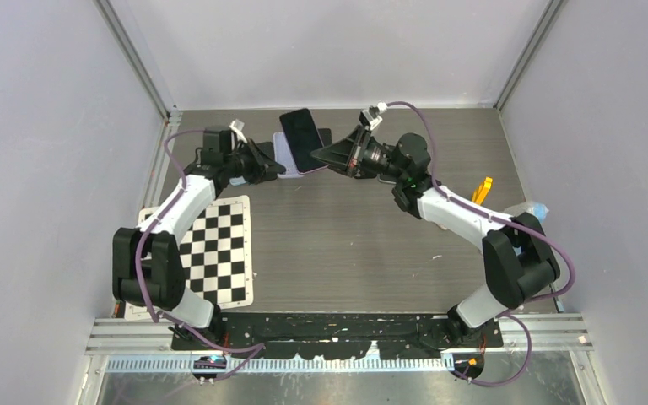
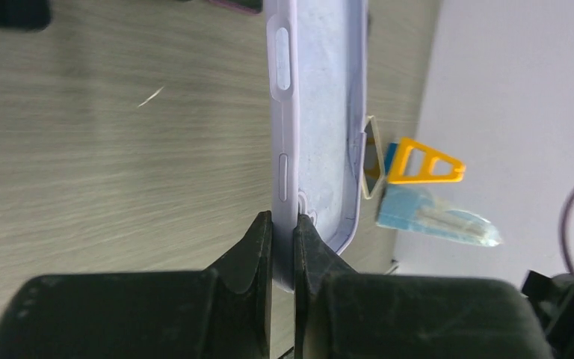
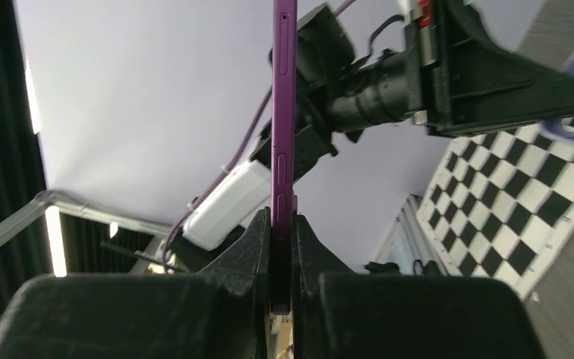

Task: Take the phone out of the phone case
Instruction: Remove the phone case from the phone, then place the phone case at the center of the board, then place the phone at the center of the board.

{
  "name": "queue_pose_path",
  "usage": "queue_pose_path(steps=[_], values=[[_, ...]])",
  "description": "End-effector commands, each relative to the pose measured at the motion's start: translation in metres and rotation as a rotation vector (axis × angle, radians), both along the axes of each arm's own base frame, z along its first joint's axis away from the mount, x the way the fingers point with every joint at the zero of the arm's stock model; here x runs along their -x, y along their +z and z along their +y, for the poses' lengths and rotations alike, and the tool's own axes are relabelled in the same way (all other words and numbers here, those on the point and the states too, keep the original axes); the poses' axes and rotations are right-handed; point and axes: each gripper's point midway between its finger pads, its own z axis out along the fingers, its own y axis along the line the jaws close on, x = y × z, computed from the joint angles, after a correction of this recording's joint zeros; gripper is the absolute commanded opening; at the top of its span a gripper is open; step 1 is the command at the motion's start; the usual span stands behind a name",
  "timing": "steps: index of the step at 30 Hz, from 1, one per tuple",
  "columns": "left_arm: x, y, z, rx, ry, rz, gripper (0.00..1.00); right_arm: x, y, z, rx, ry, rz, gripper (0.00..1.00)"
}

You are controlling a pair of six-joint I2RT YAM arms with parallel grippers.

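Your left jaws are clamped on the side wall of the lilac case, near one corner, and the inside of the case shows bare. Your right jaws are pinched on one end of the purple phone, seen edge-on. From overhead, both are held at twelve o'clock over the surface. The phone sits just to the three o'clock side of the case and overlaps it, and I can't tell whether they touch. By my reading you're at the separating step, and it is nearly finished. Next, draw the arms apart, phone toward three o'clock and case toward nine. Keep both grips firm and check that no phone edge catches the case lip.
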Motion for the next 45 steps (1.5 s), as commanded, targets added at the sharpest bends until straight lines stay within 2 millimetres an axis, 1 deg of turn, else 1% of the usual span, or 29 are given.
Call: queue_pose_path(steps=[1, 2, 3, 4, 5, 6, 7, 8, 9, 10, 11, 12, 13, 14, 15, 16, 17, 18, 20, 21, 25, 30, 33, 34, 35, 37, 43, 45], values=[[0.022, -0.037, 0.020, -0.134, 0.017, 0.051, 0.00, -0.026, -0.058, -0.017, 0.242, -0.178, -0.011, 0.01], [0.028, -0.048, 0.024, -0.160, 0.018, 0.075, 0.00, -0.032, -0.072, -0.019, 0.298, -0.211, -0.002, 0.01], [0.035, -0.058, 0.028, -0.182, 0.020, 0.092, 0.00, -0.035, -0.093, -0.022, 0.388, -0.231, -0.007, 0.01], [0.041, -0.067, 0.031, -0.200, 0.023, 0.108, 0.00, -0.037, -0.106, -0.022, 0.431, -0.227, 0.003, 0.01], [0.047, -0.076, 0.033, -0.212, 0.021, 0.124, 0.00, -0.035, -0.118, -0.022, 0.483, -0.206, -0.006, 0.01], [0.053, -0.084, 0.035, -0.222, 0.018, 0.138, 0.00, -0.037, -0.137, -0.019, 0.523, -0.186, 0.018, 0.01], [0.058, -0.092, 0.036, -0.231, 0.013, 0.154, 0.00, -0.034, -0.146, -0.017, 0.563, -0.161, 0.012, 0.01], [0.063, -0.099, 0.037, -0.240, 0.012, 0.171, 0.00, -0.033, -0.163, -0.013, 0.598, -0.139, 0.025, 0.01], [0.067, -0.107, 0.039, -0.248, 0.009, 0.183, 0.00, -0.029, -0.172, -0.007, 0.632, -0.116, 0.010, 0.01], [0.070, -0.113, 0.041, -0.258, 0.008, 0.189, 0.00, -0.028, -0.190, -0.003, 0.666, -0.097, 0.032, 0.01], [0.073, -0.119, 0.043, -0.269, 0.009, 0.198, 0.00, -0.023, -0.198, 0.004, 0.688, -0.072, 0.024, 0.01], [0.076, -0.125, 0.045, -0.282, 0.011, 0.208, 0.00, -0.018, -0.215, 0.012, 0.713, -0.043, 0.043, 0.01], [0.077, -0.128, 0.047, -0.294, 0.011, 0.212, 0.00, -0.019, -0.228, 0.016, 0.735, -0.035, 0.053, 0.01], [0.078, -0.131, 0.049, -0.307, 0.014, 0.216, 0.00, -0.015, -0.232, 0.023, 0.744, -0.020, 0.045, 0.01], [0.080, -0.134, 0.051, -0.319, 0.018, 0.222, 0.00, -0.016, -0.244, 0.026, 0.765, -0.021, 0.058, 0.01], [0.081, -0.136, 0.053, -0.333, 0.020, 0.225, 0.00, -0.015, -0.247, 0.030, 0.771, -0.019, 0.060, 0.01], [0.082, -0.138, 0.055, -0.345, 0.025, 0.234, 0.00, -0.016, -0.256, 0.031, 0.788, -0.028, 0.070, 0.01], [0.083, -0.140, 0.059, -0.361, 0.037, 0.244, 0.00, -0.017, -0.259, 0.032, 0.797, -0.041, 0.078, 0.01], [0.086, -0.143, 0.061, -0.366, 0.044, 0.261, 0.05, -0.018, -0.268, 0.034, 0.806, -0.052, 0.098, 0.01], [0.087, -0.143, 0.061, -0.365, 0.046, 0.267, 0.11, -0.019, -0.274, 0.034, 0.812, -0.056, 0.112, 0.01], [0.090, -0.143, 0.066, -0.387, 0.072, 0.302, 0.38, -0.022, -0.283, 0.039, 0.776, -0.068, 0.144, 0.01], [0.093, -0.137, 0.074, -0.427, 0.096, 0.316, 0.56, -0.022, -0.292, 0.039, 0.768, -0.083, 0.178, 0.01], [0.093, -0.131, 0.073, -0.417, 0.092, 0.308, 0.63, -0.024, -0.296, 0.041, 0.764, -0.085, 0.185, 0.01], [0.092, -0.129, 0.073, -0.418, 0.092, 0.305, 0.64, -0.024, -0.301, 0.041, 0.767, -0.083, 0.190, 0.01], [0.092, -0.126, 0.073, -0.418, 0.091, 0.305, 0.66, -0.025, -0.301, 0.043, 0.765, -0.082, 0.184, 0.01], [0.091, -0.119, 0.073, -0.414, 0.091, 0.292, 0.68, -0.025, -0.308, 0.044, 0.785, -0.073, 0.180, 0.01], [0.085, -0.094, 0.069, -0.397, 0.081, 0.220, 0.76, -0.014, -0.331, 0.049, 0.825, -0.040, 0.203, 0.01], [0.083, -0.090, 0.071, -0.403, 0.087, 0.204, 0.78, -0.009, -0.332, 0.055, 0.821, -0.033, 0.228, 0.04]])
